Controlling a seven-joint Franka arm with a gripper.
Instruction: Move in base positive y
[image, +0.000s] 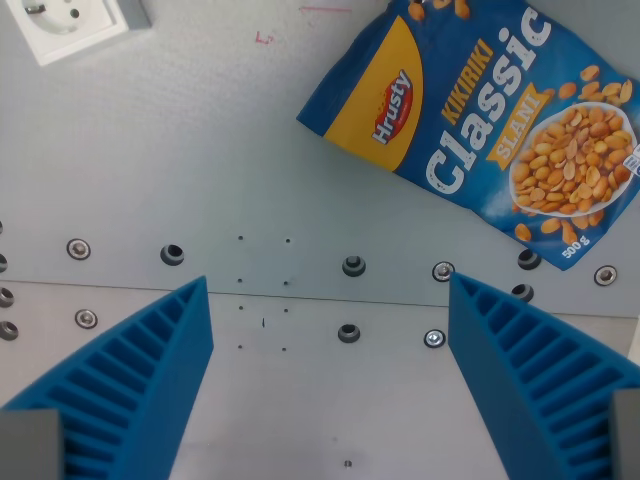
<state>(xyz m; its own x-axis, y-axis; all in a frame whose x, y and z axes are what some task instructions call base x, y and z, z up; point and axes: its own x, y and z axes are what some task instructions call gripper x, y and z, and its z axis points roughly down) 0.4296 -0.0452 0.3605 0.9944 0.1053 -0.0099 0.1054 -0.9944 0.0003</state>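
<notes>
Here my jaws hang spread and empty above the bare surface (300, 140); peanut bag (480, 120) far right, socket (70, 25) far left. Sideways progress I cannot judge.

The end effector (328, 300) is seen from above with its jaws spread wide apart. Two blue ribbed fingers (150, 370) are angled outward toward the lower corners, and nothing is held between them.
</notes>
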